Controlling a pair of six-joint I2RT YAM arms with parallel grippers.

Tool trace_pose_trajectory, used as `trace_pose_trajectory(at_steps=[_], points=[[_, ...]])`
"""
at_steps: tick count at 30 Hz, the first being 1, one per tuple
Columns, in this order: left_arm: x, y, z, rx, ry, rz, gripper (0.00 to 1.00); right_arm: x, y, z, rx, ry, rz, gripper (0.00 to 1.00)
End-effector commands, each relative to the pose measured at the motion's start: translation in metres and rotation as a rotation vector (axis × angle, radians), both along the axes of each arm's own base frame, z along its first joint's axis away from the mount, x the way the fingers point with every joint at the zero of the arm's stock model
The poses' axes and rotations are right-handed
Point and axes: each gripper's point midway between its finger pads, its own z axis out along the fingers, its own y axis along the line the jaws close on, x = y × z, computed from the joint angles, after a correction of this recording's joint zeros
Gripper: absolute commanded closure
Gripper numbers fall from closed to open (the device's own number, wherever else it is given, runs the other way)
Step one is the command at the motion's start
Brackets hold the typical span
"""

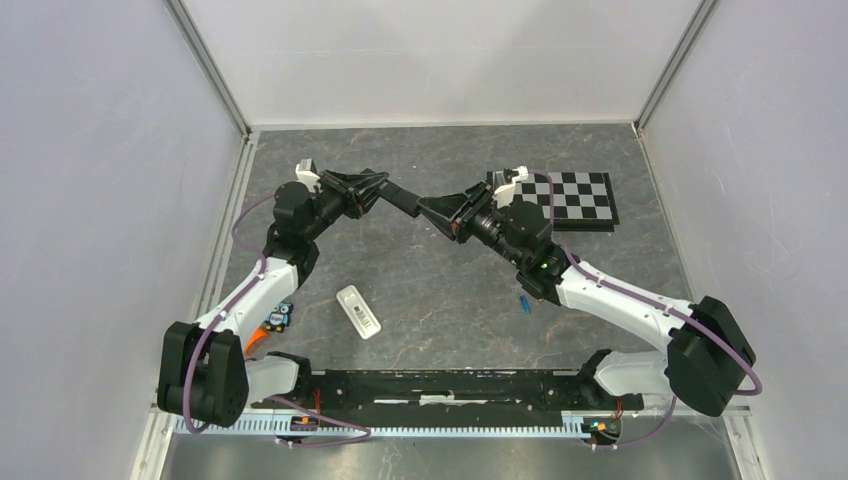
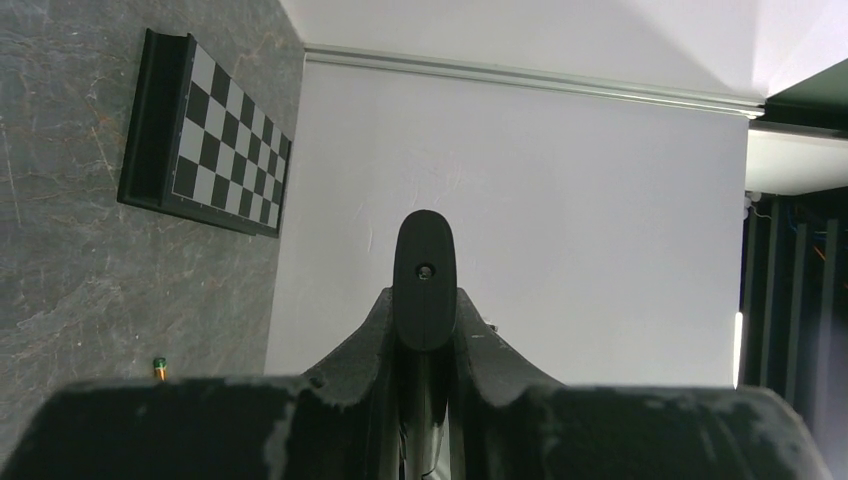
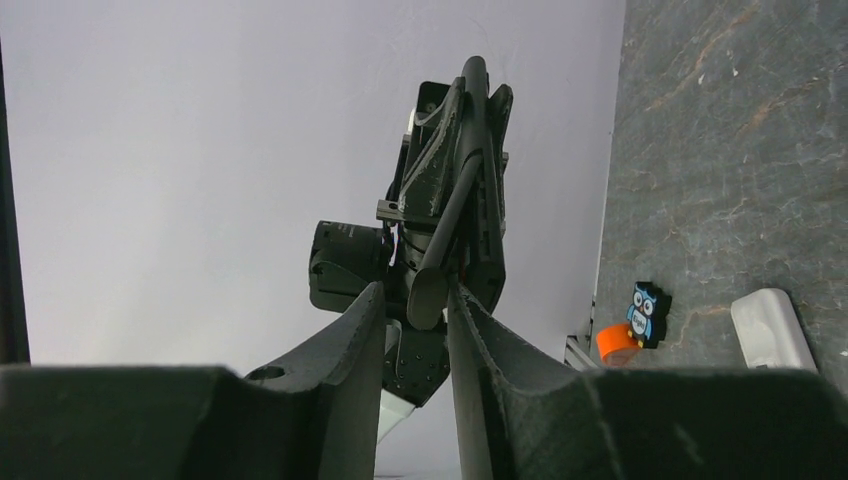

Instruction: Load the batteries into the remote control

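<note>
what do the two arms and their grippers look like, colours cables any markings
Both arms: white link shells between bulky black joint housings, a purple cable looping along each. The left gripper and right gripper are matte black with two tapering, scuffed fingers. A green light glows on the right arm.

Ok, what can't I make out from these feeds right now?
Black remote battery bay: top view, its ends sit inside the left claw and right claw; wrist views show it end-on.
Blue battery: top view, too small to read polarity.
Orange battery: left wrist view, tiny, beside the claw body.
White piece: right wrist view, near end behind the claw.
</note>
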Motion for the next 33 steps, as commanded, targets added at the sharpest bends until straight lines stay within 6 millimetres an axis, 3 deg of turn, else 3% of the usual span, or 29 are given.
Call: trace_pose_trajectory(at_steps=[1, 7, 13, 16, 24, 29, 33], points=[[-0.008, -0.002, 0.047, -0.020, -0.137, -0.014, 0.98, 0.001, -0.014, -0.011, -0.044, 0.025, -0.029, 0.64], [-0.005, -0.001, 0.042, -0.014, -0.127, -0.007, 0.98, 0.001, -0.020, -0.005, -0.040, 0.002, -0.032, 0.58], [-0.003, -0.001, 0.040, -0.006, -0.126, -0.004, 0.98, 0.000, -0.019, -0.004, -0.092, -0.055, -0.017, 0.33], [-0.004, -0.002, 0.041, -0.001, -0.136, -0.006, 0.98, 0.001, -0.012, -0.005, -0.117, -0.080, 0.010, 0.27], [-0.012, -0.004, 0.046, 0.004, -0.170, -0.033, 0.98, 0.010, 0.009, -0.008, -0.179, -0.099, 0.073, 0.35], [-0.016, -0.003, 0.052, -0.012, -0.181, -0.034, 0.98, 0.014, 0.008, -0.021, -0.230, -0.082, 0.061, 0.49], [-0.016, -0.003, 0.062, -0.029, -0.207, -0.034, 0.98, 0.011, 0.007, -0.033, -0.264, -0.067, 0.073, 0.54]])
